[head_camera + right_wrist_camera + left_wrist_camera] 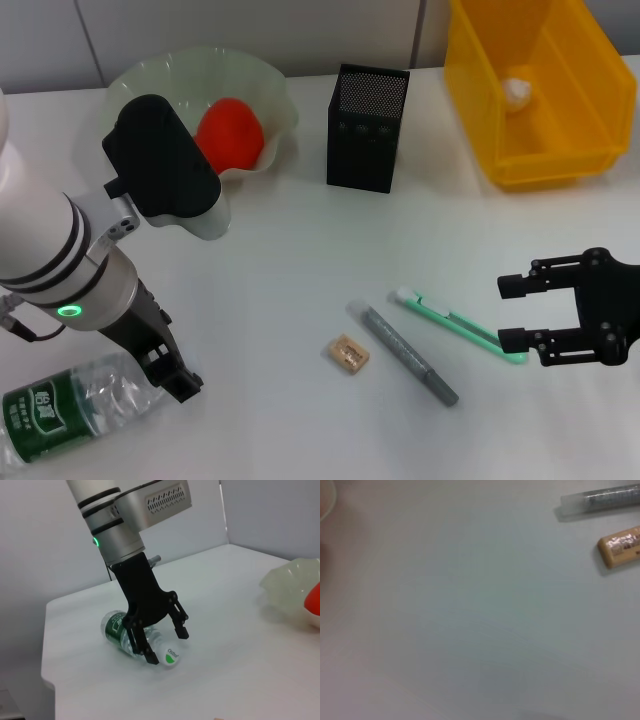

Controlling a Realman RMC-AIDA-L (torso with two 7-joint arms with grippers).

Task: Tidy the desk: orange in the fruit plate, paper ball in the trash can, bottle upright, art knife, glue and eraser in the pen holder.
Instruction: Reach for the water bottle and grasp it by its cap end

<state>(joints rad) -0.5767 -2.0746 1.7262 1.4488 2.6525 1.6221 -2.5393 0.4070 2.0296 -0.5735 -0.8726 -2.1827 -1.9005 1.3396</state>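
One clear green-labelled bottle (pixel 60 408) on its side, white-capped.

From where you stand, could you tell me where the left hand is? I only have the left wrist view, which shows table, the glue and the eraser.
Observer: The left hand is open and down at the cap end of the bottle, which lies on its side near the table's front corner.
Operator: Thank you. Is the right hand busy?
Observer: The right hand is open and empty, just beside one end of the green art knife.
Operator: And are the orange and the paper ball done?
Observer: Yes, the orange sits in the fruit plate and the paper ball in the yellow trash can.
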